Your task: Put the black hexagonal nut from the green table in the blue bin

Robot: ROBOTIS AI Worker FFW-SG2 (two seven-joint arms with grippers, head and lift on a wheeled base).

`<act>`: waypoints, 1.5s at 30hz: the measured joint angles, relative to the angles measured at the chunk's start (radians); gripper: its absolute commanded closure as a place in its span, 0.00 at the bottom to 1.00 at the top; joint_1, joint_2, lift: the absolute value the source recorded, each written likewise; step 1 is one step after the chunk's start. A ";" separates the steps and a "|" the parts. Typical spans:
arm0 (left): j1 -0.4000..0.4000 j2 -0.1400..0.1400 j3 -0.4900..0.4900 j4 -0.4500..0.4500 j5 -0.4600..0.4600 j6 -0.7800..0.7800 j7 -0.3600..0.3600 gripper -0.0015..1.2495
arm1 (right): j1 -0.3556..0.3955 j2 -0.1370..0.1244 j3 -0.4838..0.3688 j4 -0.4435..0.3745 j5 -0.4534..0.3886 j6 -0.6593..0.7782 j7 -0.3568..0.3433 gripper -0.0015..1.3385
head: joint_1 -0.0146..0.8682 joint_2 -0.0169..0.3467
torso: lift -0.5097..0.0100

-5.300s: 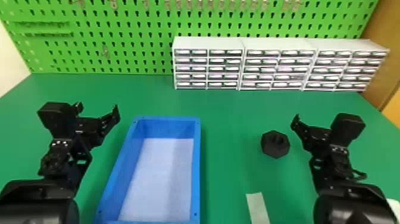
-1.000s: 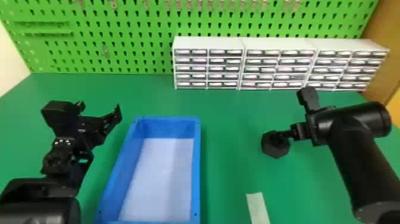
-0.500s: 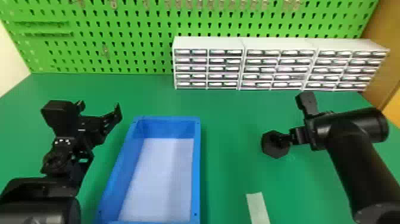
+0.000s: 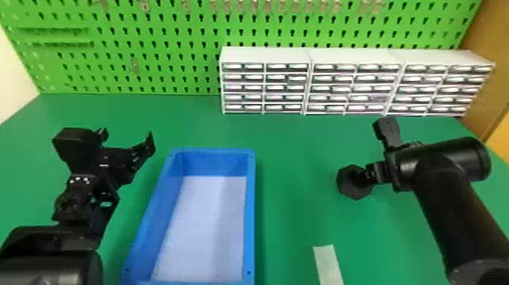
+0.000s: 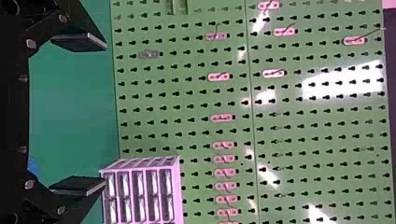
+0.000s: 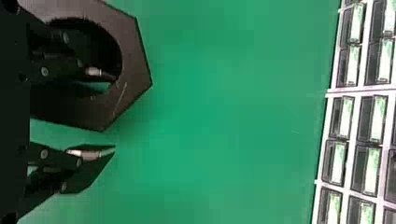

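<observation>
In the head view the black hexagonal nut (image 4: 353, 182) lies on the green table (image 4: 295, 163), right of the blue bin (image 4: 250, 212). My right gripper (image 4: 369, 175) is at the nut's right side, pointing down over it. In the right wrist view one finger of the right gripper (image 6: 112, 112) is in the hole of the nut (image 6: 135, 70) and the other stands outside it, with the nut's wall between them and a gap on the outer side. My left gripper (image 4: 127, 138) is parked left of the bin; in the left wrist view the left gripper (image 5: 105, 114) has its fingers wide apart.
White drawer cabinets (image 4: 310, 57) stand along the back of the table before a green pegboard (image 4: 170, 49). A pale strip (image 4: 328, 263) lies on the table between bin and right arm, near the front.
Over the last second the right gripper has shifted slightly lower at the nut. Earlier it was farther right, away from the nut. The left arm and the nut look nearly unmoved.
</observation>
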 measured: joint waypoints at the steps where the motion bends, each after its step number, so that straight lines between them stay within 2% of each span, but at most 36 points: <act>1: 0.000 0.000 0.000 0.000 -0.001 0.000 0.000 0.20 | 0.000 0.000 0.001 0.000 0.001 0.000 0.000 0.72 | 0.79 0.19 | 0.79; 9: 0.000 0.000 0.000 0.000 -0.004 0.000 0.000 0.20 | 0.000 0.003 0.012 0.000 0.002 0.002 -0.001 0.78 | 0.79 0.19 | 0.79; 15: 0.003 0.000 0.001 0.000 -0.005 0.000 0.000 0.20 | 0.005 0.007 0.016 -0.011 -0.007 0.015 0.000 0.79 | 0.79 0.19 | 0.79; 19: 0.004 0.000 0.001 0.000 -0.005 0.000 0.000 0.20 | 0.015 0.007 0.025 -0.050 -0.019 0.039 0.003 0.79 | 0.79 0.19 | 0.79; 32: 0.007 0.000 -0.001 0.000 -0.003 0.000 0.000 0.20 | 0.084 -0.003 0.020 -0.349 -0.099 0.141 0.040 0.79 | 0.79 0.19 | 0.79; 40: 0.006 0.000 -0.004 0.000 -0.003 0.000 0.000 0.20 | 0.123 -0.003 0.031 -0.487 -0.132 0.179 0.079 0.79 | 0.79 0.19 | 0.79; 45: 0.007 0.000 -0.004 0.000 -0.002 0.000 0.000 0.20 | 0.156 0.003 0.027 -0.582 -0.195 0.188 0.085 0.79 | 0.79 0.19 | 0.79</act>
